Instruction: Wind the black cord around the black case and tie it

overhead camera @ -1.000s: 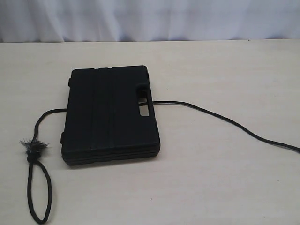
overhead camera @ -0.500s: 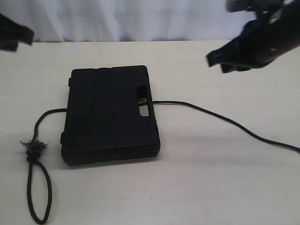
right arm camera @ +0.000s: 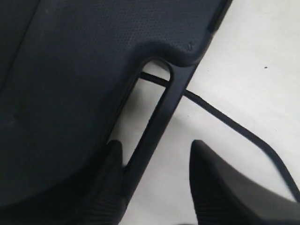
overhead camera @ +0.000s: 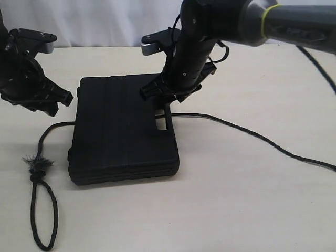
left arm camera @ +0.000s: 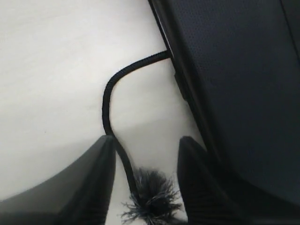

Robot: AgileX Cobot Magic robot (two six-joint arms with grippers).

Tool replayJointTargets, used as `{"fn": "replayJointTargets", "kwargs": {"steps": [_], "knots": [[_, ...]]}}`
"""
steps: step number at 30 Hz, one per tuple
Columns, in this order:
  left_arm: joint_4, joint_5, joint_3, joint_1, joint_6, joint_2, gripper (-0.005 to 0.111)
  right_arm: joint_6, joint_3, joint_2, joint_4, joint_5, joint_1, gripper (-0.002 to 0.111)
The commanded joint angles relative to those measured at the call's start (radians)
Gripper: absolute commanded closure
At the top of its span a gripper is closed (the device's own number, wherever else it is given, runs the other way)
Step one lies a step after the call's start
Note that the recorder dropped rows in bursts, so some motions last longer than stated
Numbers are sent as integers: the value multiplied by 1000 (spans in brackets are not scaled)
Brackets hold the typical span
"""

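The black case [overhead camera: 123,131] lies flat mid-table, handle slot to the right. The black cord [overhead camera: 252,135] runs under it: rightward off the handle side, and out the left side [overhead camera: 52,126] to the fuzzy tuft [overhead camera: 37,164] and knotted loop [overhead camera: 44,215]. My left gripper [overhead camera: 59,104] hovers open by the case's left edge. In the left wrist view the tuft [left arm camera: 152,197] and cord [left arm camera: 108,98] show between its fingers [left arm camera: 101,173], the case [left arm camera: 234,70] beside them. My right gripper [overhead camera: 161,97] hangs open over the handle; the handle bar [right arm camera: 154,122] lies between its fingers [right arm camera: 208,168], and the cord [right arm camera: 225,119] passes beyond them.
Pale tabletop [overhead camera: 236,199] with a white curtain behind its far edge. A robot cable [overhead camera: 315,58] hangs at the far right. Bare table lies in front of and to the right of the case.
Both arms have come into the scene and dropped down, the left to the case's left edge, the right over the handle. Case and cord have not moved.
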Motion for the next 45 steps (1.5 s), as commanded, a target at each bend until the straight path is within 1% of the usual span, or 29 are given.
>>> {"fn": "replayJointTargets", "kwargs": {"steps": [1, 5, 14, 16, 17, 20, 21, 24, 29, 38, 45], "knots": [[-23, -77, -11, 3, 2, 0, 62, 20, -71, 85, -7, 17, -1, 63], [-21, -105, -11, 3, 2, 0, 62, 57, -78, 126, -19, 13, -3, 63], [-23, -108, -11, 3, 2, 0, 62, 92, -78, 194, -15, -1, -3, 64], [-21, -119, -11, 3, 2, 0, 62, 99, -78, 199, -15, -5, -3, 69], [-19, -129, -11, 3, 2, 0, 62, 107, -78, 199, -15, -5, -3, 75], [-19, -174, -11, 3, 2, 0, 62, 136, -78, 199, -15, -5, -3, 94], [-19, -192, -11, 3, 2, 0, 62, 146, -78, 199, -15, -9, -3, 104], [-19, -223, -11, 3, 2, 0, 62, 170, -78, 197, -12, -17, -3, 104], [-19, -201, -11, 3, 2, 0, 62, 175, -78, 169, -16, -13, -3, 104], [-21, -150, -11, 3, 2, 0, 62, 175, -78, -4, -16, 16, -3, 104], [-19, -162, -11, 3, 0, 0, 62, 177, -78, -139, -28, 16, -3, 104]]}}
